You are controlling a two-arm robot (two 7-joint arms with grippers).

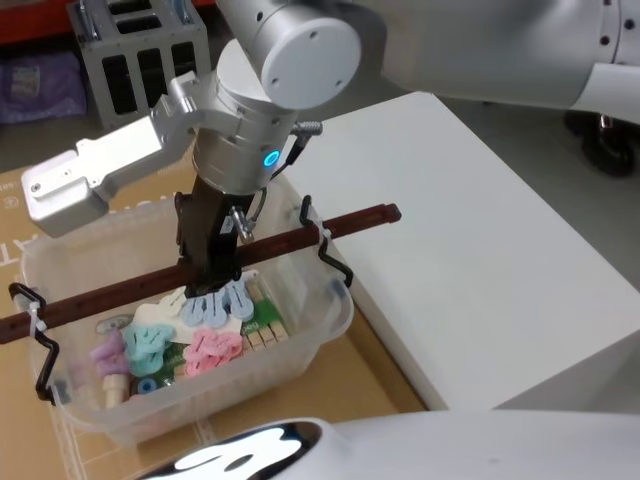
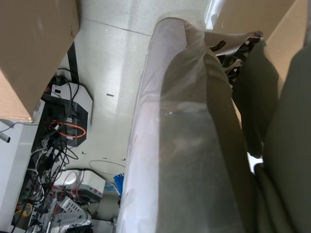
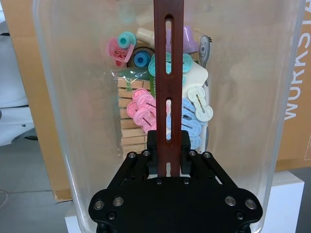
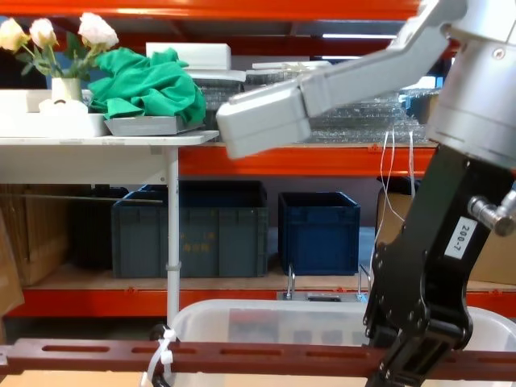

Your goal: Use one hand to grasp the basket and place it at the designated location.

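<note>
on the flat cardboard (image 1: 375,400), beside the white tabletop (image 1: 480,260): one basket (image 1: 335,312), translucent whitish plastic, rounded rim. it appears to rest there; whether its base is off the cardboard cannot be told.

fitted: one bar handle (image 1: 290,241), dark red-brown, slotted, spanning the rim and overhanging both sides. it is fastened by white ties (image 1: 322,236) to black wire hooks (image 1: 338,268) on the rim, so the bar would carry the tub's weight when raised.

contents: pastel plastic clips (image 1: 205,345) and wooden clothespins (image 1: 263,338), loose on the bottom beneath the bar.

right end effector (image 1: 210,275): black, labelled "200-7", reaching down from above, fingers closed on the bar handle near its middle. a grip near mid-span probably keeps the load level and the contents from sliding.

step, as judged: grasp made, carry not yet done. the bare tabletop, just beside the basket and higher than the cardboard, looks the likely destination. the tub must clear its edge first.

risk, as judged: the bar may turn between the fingers and let the basket swing.
</note>
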